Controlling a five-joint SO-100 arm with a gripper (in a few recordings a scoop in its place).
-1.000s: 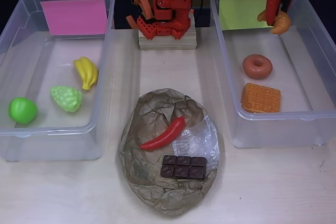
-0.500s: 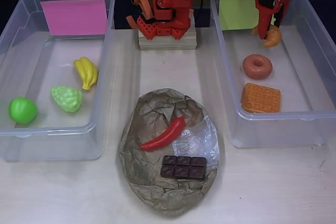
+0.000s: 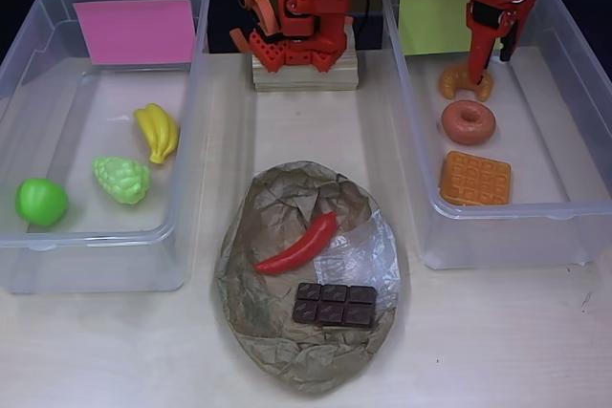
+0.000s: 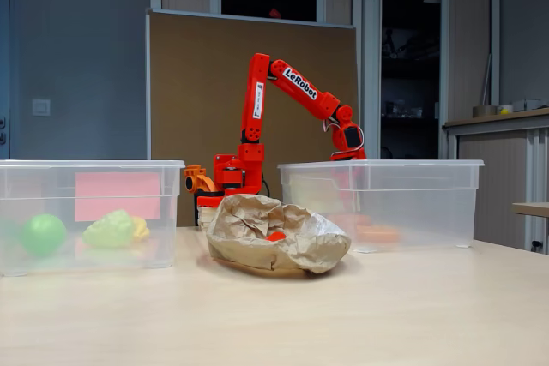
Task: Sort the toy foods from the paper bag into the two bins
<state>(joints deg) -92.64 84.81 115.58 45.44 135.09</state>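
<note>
The croissant [image 3: 465, 82] has just been dropped beside the donut [image 3: 469, 121] — the claw [image 3: 475, 72] is seen opened, empty; chili [image 3: 298, 244] awaits.

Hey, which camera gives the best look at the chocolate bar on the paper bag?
The overhead view. It shows the chocolate bar whole, squares and all, lying flat on the paper bag just below the red chili. In the fixed view the crumpled bag rises in front, so the bar cannot be made out there.
</note>
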